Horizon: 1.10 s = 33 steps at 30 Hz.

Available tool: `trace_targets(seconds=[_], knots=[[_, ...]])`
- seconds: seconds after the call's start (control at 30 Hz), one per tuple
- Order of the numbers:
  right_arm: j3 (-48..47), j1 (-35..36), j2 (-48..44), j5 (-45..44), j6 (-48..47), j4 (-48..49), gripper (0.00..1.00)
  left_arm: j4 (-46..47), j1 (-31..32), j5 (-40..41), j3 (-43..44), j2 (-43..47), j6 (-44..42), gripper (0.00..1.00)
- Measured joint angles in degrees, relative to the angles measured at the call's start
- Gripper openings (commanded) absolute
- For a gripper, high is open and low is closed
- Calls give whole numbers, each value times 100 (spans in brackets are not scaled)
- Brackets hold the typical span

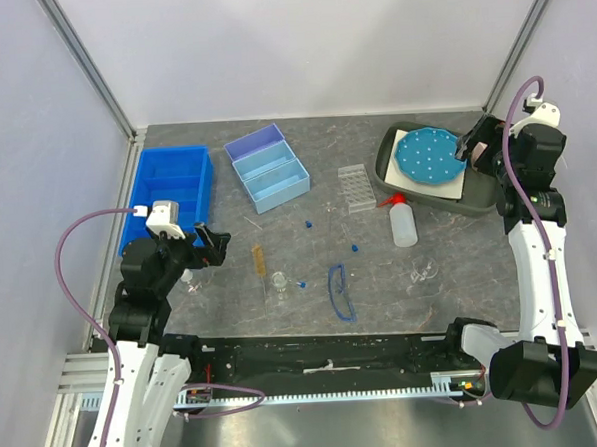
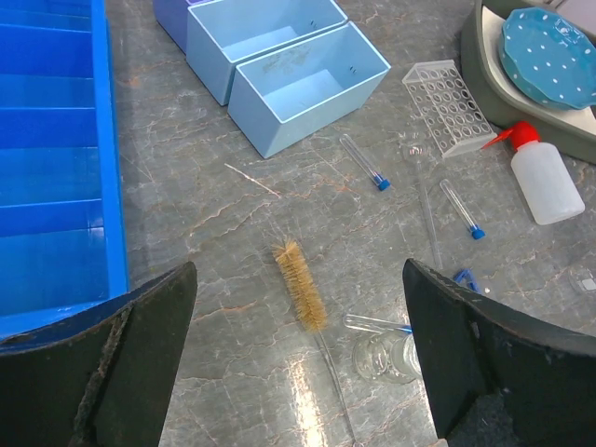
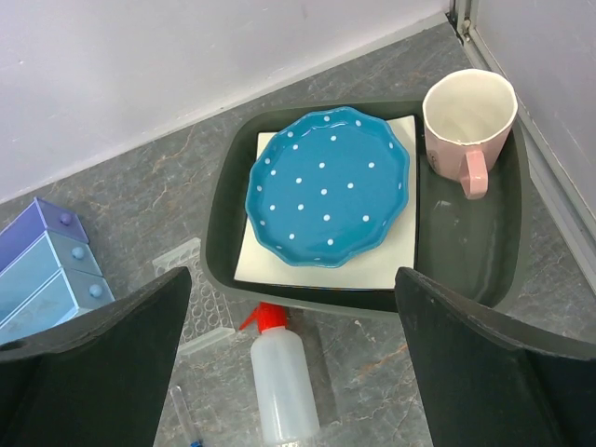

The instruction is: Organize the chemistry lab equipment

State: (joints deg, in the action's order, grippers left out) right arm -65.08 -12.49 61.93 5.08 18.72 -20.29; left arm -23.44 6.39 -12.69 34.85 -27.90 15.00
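My left gripper (image 1: 212, 246) is open and empty, hovering above a tan bristle brush (image 2: 301, 284) and a small clear glass flask (image 2: 386, 357). Blue-capped clear tubes (image 2: 363, 161) lie scattered nearby, one (image 2: 372, 324) against the flask. Blue-rimmed safety glasses (image 1: 338, 291) lie at front centre. My right gripper (image 1: 472, 146) is open and empty, high over the grey tray (image 3: 219, 251). The white squeeze bottle (image 3: 284, 382) with its red nozzle lies just in front of that tray, below the right fingers.
A deep blue divided bin (image 1: 167, 190) stands at left, with pale blue boxes (image 1: 266, 170) beside it. A clear tube rack (image 1: 356, 188) lies mid-table. The tray holds a blue white-dotted plate (image 3: 328, 186) on a white sheet and a pink mug (image 3: 468, 121). Walls enclose the table.
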Motion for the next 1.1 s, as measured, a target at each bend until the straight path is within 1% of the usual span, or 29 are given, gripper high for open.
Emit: trace_targets(seconds=[0.17, 0.27, 0.3, 0.33, 0.43, 0.53, 0.57, 0.67, 0.73, 0.83, 0.97, 1.1], knots=[[-22, 0, 7, 129, -72, -50, 98, -4, 0, -28, 17, -2, 0, 98], [-83, -7, 35, 570, -304, -83, 98, -28, 0, -35, 57, 0, 9, 98], [-98, -7, 55, 933, -437, -92, 98, -44, 0, -33, 74, 11, 20, 98], [-98, 0, 63, 1104, -507, -92, 98, -68, 0, -33, 90, 24, 61, 98], [-98, 92, 131, 2365, -1045, -157, 98, -214, 0, 11, 177, 85, 234, 98], [-76, 496, 168, 3318, -1722, -293, 98, -614, 0, 24, 490, 24, 557, 97], [-31, 741, 166, 3672, -2118, -417, 98, -798, 0, 11, 658, -48, 682, 97], [240, 1178, 162, 4524, -3040, -758, 98, -1268, 0, 55, 1075, -275, 1043, 97], [533, 1226, 166, 4850, -3501, -949, 98, -1711, 0, 232, 1333, -455, 1290, 97], [909, 1222, 260, 5101, -4022, -1198, 98, -2352, 0, 669, 1556, -710, 1613, 97], [1043, 1222, 505, 5278, -4417, -1333, 98, -3126, 0, 1335, 1563, -1086, 2039, 97], [1045, 1222, 605, 5440, -4597, -1346, 98, -3486, 0, 1882, 1432, -1565, 2457, 97]])
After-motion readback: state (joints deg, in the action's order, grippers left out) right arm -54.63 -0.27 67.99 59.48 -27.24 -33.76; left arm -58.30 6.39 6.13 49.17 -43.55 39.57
